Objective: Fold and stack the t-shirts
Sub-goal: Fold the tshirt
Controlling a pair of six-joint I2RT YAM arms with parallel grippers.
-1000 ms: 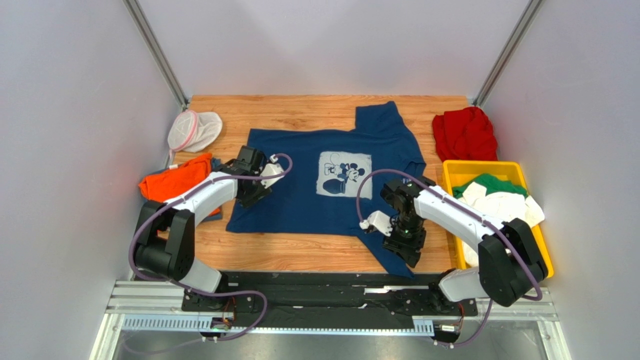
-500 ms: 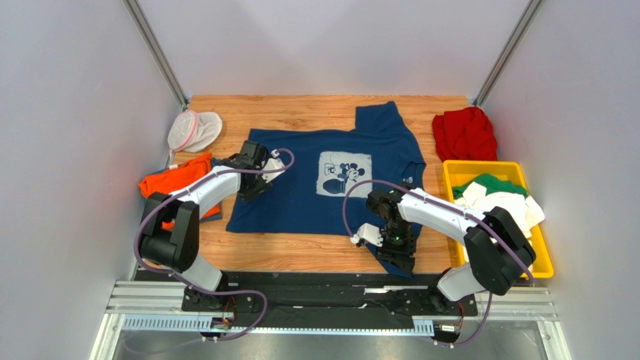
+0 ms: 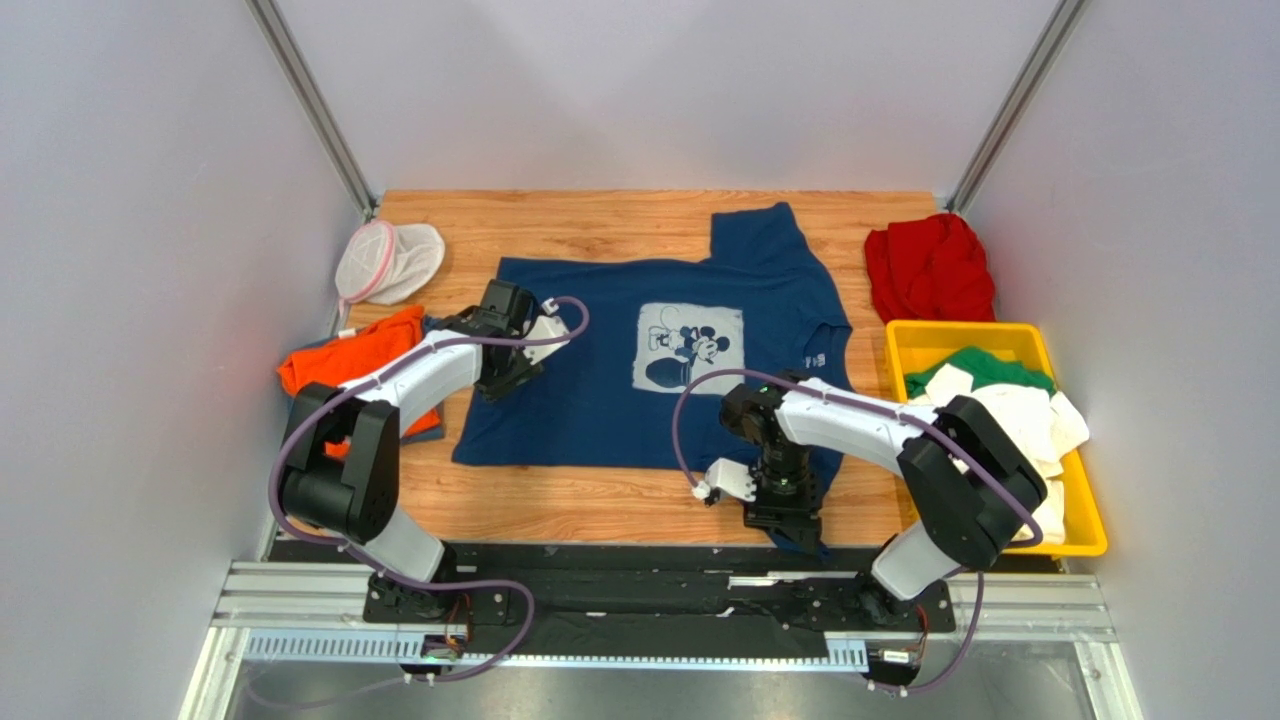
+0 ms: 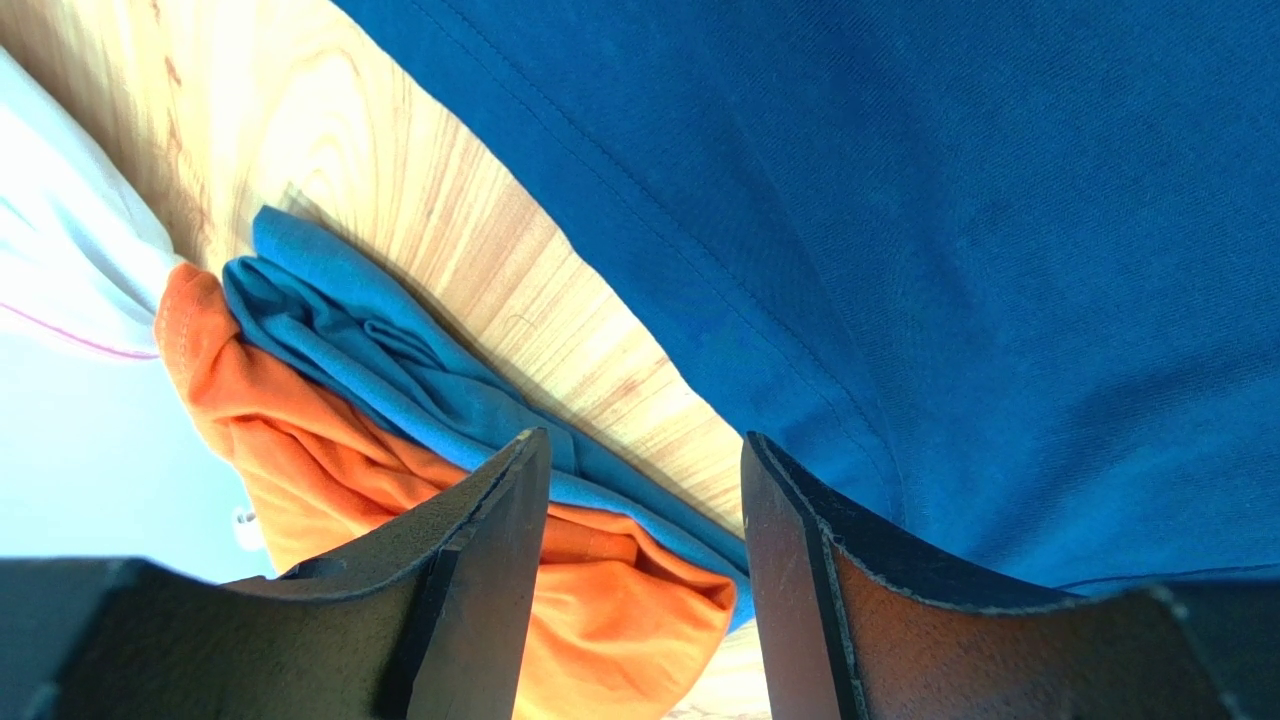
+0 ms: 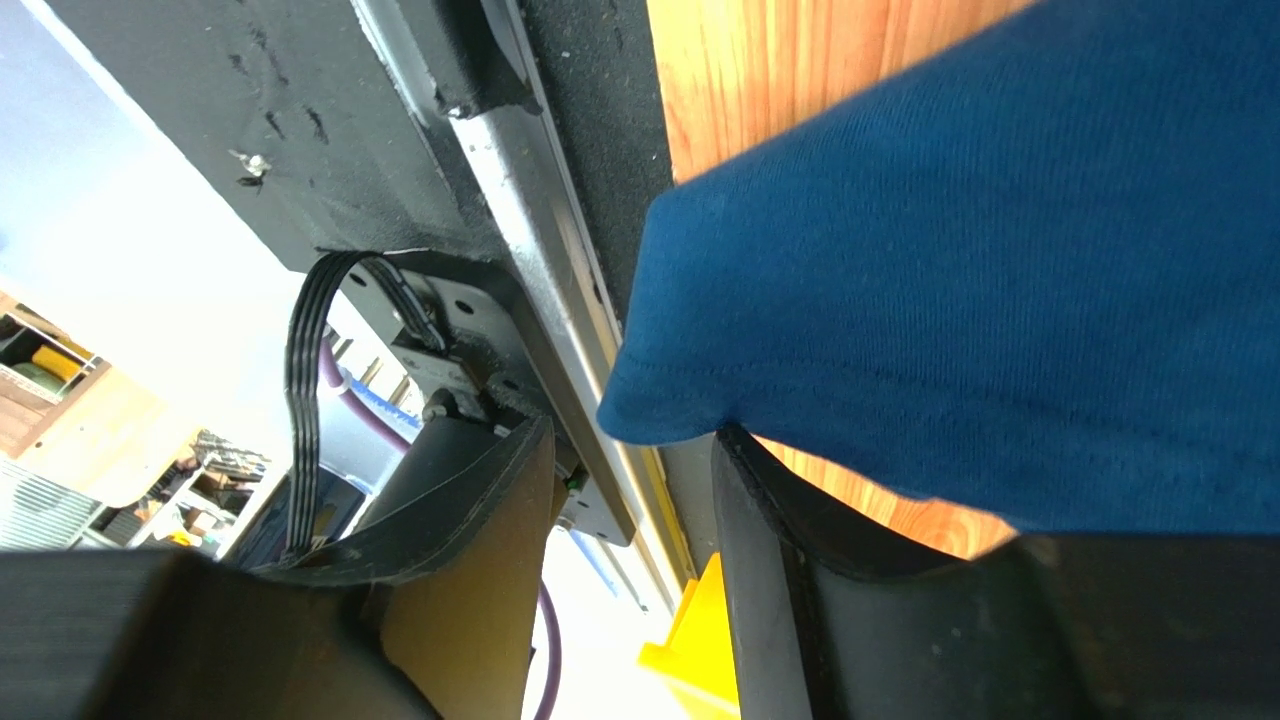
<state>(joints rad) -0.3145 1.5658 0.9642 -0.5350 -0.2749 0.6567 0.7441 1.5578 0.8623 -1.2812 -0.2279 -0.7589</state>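
Observation:
A navy t-shirt (image 3: 601, 398) with a pale Mickey print (image 3: 688, 348) lies spread flat on the wooden table (image 3: 601, 225). My left gripper (image 3: 478, 323) hovers over its hem, jaws open (image 4: 639, 443), with a folded blue cloth (image 4: 391, 368) and an orange t-shirt (image 4: 601, 615) showing between the fingers. My right gripper (image 3: 787, 525) is at the shirt's near sleeve corner (image 5: 962, 270) by the table's front edge. It stands open (image 5: 631, 435), the corner resting just above one fingertip (image 5: 736, 458), with nothing between the jaws.
A red t-shirt (image 3: 929, 263) lies crumpled at the back right. A yellow bin (image 3: 902, 338) on the right holds white (image 3: 1007, 413) and green (image 3: 984, 365) shirts. The orange shirt (image 3: 349, 360) and a white mesh pouch (image 3: 385, 258) lie at the left. A black rail (image 3: 601, 563) runs along the front.
My right gripper has moved left and nearer the front edge, down to the sleeve corner. The left gripper has shifted slightly back along the hem. Both jaws stay open.

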